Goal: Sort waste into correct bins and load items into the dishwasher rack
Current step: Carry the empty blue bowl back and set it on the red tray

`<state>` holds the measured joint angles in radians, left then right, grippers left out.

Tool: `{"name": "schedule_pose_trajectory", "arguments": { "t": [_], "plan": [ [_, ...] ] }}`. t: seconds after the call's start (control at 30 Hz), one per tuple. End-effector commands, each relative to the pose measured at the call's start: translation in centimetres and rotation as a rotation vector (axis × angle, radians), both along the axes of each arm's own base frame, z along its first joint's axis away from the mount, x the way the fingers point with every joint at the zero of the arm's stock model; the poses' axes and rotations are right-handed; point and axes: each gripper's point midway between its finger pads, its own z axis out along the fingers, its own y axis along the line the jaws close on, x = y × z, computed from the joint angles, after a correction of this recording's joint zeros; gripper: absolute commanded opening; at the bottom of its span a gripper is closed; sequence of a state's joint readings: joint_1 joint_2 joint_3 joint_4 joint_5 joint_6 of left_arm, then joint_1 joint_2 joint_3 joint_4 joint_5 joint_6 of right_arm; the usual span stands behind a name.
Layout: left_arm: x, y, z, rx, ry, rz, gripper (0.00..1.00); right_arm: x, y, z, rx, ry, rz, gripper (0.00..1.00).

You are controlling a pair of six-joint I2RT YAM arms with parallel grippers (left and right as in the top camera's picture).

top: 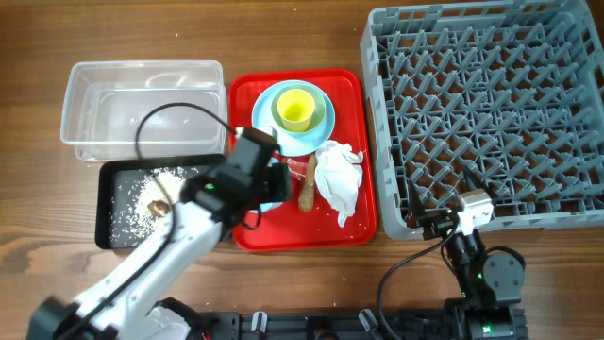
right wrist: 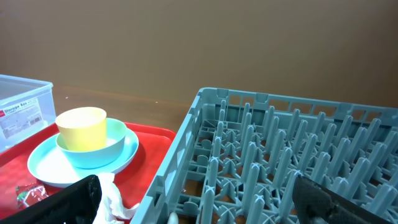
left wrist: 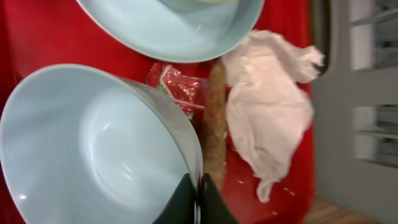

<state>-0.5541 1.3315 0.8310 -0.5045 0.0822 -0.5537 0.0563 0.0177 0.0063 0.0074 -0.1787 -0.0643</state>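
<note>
Closest to the robot, the right fingers (right wrist: 202, 205) sit wide open and empty by the front corner of the grey rack (top: 472, 104). The left fingers (left wrist: 198, 205) pinch the thin rim of the small blue bowl (left wrist: 93, 149) over the red tray (top: 354, 222), maybe to carry it to the rack. Right of the bowl lie the brown stick (top: 309, 184) and napkin (top: 340, 179), and farther back the plate (top: 294, 147) holding the green bowl (top: 324, 111) and yellow cup (top: 295, 107).

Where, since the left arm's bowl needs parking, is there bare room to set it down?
The grey rack is empty throughout, as is the clear tub. Bare wood lies in front of the red tray. The tray itself is crowded: plate, napkin, stick.
</note>
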Motion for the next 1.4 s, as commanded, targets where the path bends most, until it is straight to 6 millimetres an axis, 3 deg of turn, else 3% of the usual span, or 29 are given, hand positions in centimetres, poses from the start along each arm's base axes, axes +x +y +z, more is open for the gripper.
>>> {"name": "schedule_pose_trajectory", "arguments": {
  "t": [0.0, 0.17, 0.2, 0.23, 0.3, 0.37, 0.47, 0.63, 0.8, 0.87, 0.93, 0.97, 1.17, 1.37],
  "plan": [
    [1.2, 0.8, -2.6, 0.139, -0.021, 0.065, 0.04, 0.0, 0.1, 0.1, 0.012, -0.003, 0.005, 1.0],
    [2.1, 0.6, -3.8, 0.159, -0.031, 0.076, 0.06, 0.0, 0.1, 0.1, 0.012, -0.004, 0.005, 1.0],
    [2.3, 0.7, -3.7, 0.163, -0.039, 0.081, 0.13, 0.0, 0.1, 0.1, 0.012, -0.004, 0.005, 1.0],
    [2.5, 0.8, -3.6, 0.168, -0.05, 0.088, 0.32, 0.0, 0.1, 0.1, 0.012, -0.004, 0.005, 1.0],
    [2.8, 1.0, -3.3, 0.176, -0.068, 0.099, 0.51, 0.0, 0.1, 0.1, 0.012, -0.003, 0.005, 1.0],
    [3.0, 0.9, -3.1, 0.171, -0.078, 0.102, 0.61, 0.0, 0.1, 0.1, 0.012, -0.004, 0.005, 1.0],
    [3.2, 0.7, -2.4, 0.159, -0.094, 0.103, 0.63, 0.0, 0.1, 0.1, 0.012, -0.003, 0.005, 1.0],
    [4.0, 0.2, 1.0, 0.106, -0.16, 0.111, 0.61, 0.0, 0.1, 0.1, 0.012, -0.003, 0.005, 1.0],
    [2.4, -2.0, 2.7, -0.002, -0.138, 0.028, 0.42, 0.0, 0.1, 0.1, 0.012, -0.004, 0.005, 1.0],
    [1.2, -2.0, 2.0, 0.018, -0.094, 0.006, 0.28, 0.0, 0.1, 0.1, 0.012, -0.003, 0.005, 1.0],
    [-0.1, -1.6, 0.9, 0.053, -0.036, 0.002, 0.07, 0.0, 0.1, 0.1, 0.012, -0.003, 0.005, 1.0],
    [-0.6, -1.3, 0.4, 0.067, -0.006, 0.009, 0.04, 0.0, 0.1, 0.1, 0.012, -0.004, 0.005, 1.0],
    [-4.4, 0.6, -2.4, 0.164, 0.185, 0.049, 0.04, 0.0, 0.1, 0.1, 0.012, -0.003, 0.005, 1.0],
    [-5.5, 0.2, -3.4, 0.188, 0.23, 0.047, 0.04, 0.0, 0.1, 0.1, 0.012, -0.003, 0.005, 1.0]
  ]
}}
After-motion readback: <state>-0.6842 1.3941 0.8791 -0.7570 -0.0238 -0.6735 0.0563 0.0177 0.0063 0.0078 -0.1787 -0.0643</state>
